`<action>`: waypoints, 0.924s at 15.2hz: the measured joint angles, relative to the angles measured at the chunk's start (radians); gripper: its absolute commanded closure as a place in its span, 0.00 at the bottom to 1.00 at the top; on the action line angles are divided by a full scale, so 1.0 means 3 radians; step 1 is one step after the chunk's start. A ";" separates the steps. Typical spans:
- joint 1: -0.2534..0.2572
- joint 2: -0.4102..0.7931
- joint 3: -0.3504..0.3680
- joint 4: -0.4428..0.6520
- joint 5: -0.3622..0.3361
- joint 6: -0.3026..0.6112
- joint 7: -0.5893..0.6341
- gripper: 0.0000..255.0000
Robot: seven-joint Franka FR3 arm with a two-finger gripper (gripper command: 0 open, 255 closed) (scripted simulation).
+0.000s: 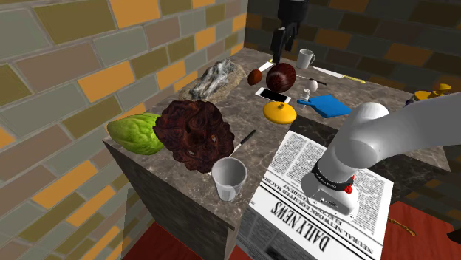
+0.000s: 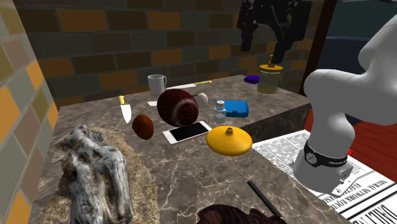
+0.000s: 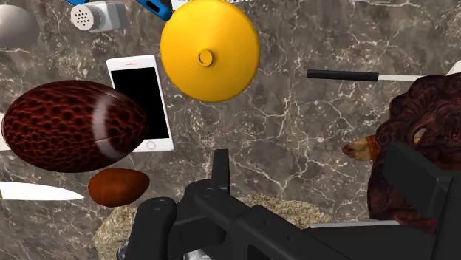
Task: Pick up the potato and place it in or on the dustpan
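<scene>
Two fingers (image 2: pixel 245 37): spread apart, nothing between them.
Gripper (image 2: pixel 262 41): black, hangs well above the counter, clear of everything on it.
Counter (image 2: pixel 191 172): dark marble with pale veins.
Potato (image 3: pixel 118 186): small, reddish-brown and oval. It lies on the counter just beside the ball, between the ball and the rock, with nothing gripping it.
Ball (image 3: pixel 74 125): large, dark red and egg-shaped with a pale stripe. It lies beside the potato and the phone.
Knife (image 2: pixel 125 109): white blade lying flat, its tip near the potato.
Rock (image 2: pixel 89 172): grey and rough, at the second exterior view's lower left.
Phone (image 3: pixel 142 100): white with a black screen, flat, close against the ball.
Lid (image 3: pixel 209 50): yellow, round, with a small knob, just beside the phone.
Shaker (image 2: pixel 219 113): small, upright, next to the dustpan.
Dustpan (image 2: pixel 236 107): blue and flat on the counter, well apart from the potato, with the ball between them.
Mug (image 2: pixel 156 83): white, upright, beyond the ball.
</scene>
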State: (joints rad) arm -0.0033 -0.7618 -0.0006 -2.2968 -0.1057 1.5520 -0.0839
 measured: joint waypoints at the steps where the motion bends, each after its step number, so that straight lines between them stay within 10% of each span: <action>1: 0.0000 0.0000 0.0000 0.0000 0.0000 0.0000 0.0000 0.00; 14: -0.0452 0.1667 0.0227 0.0767 -0.0054 0.0511 0.1478 0.00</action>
State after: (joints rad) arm -0.1389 -0.2618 0.0676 -2.0666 -0.1221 1.7052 0.3595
